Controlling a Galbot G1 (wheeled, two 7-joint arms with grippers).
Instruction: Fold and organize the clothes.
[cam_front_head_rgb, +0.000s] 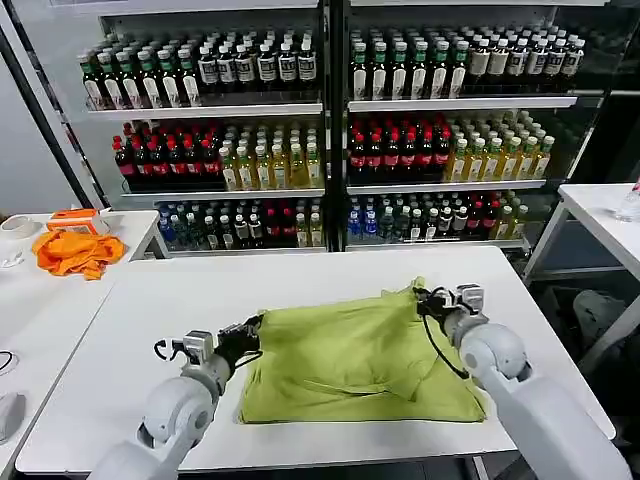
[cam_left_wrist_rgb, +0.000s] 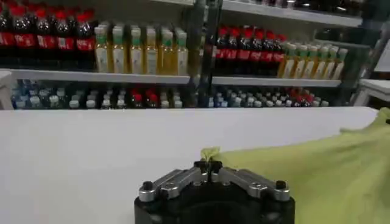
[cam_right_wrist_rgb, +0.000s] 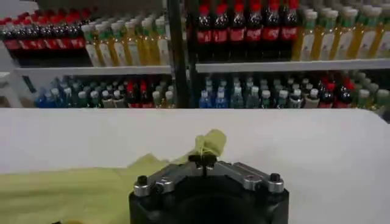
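Both grippers pinch the T-shirt (cam_front_head_rgb: 355, 352) mid-table (cam_front_head_rgb: 300, 275): left gripper (cam_front_head_rgb: 250, 333) clamps its left corner, right gripper (cam_front_head_rgb: 424, 297) its far right corner. Risk: thin bites; uneven pulling could slip fabric free, skewing the fold.

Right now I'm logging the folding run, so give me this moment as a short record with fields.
shirt: lime green T-shirt, partly folded, lying on the white table
left tool: shut on the shirt's left edge
right tool: shut on the shirt's far right corner, which is pinched up
nearby: orange cloth on the side table to the left
background: shelves of bottles
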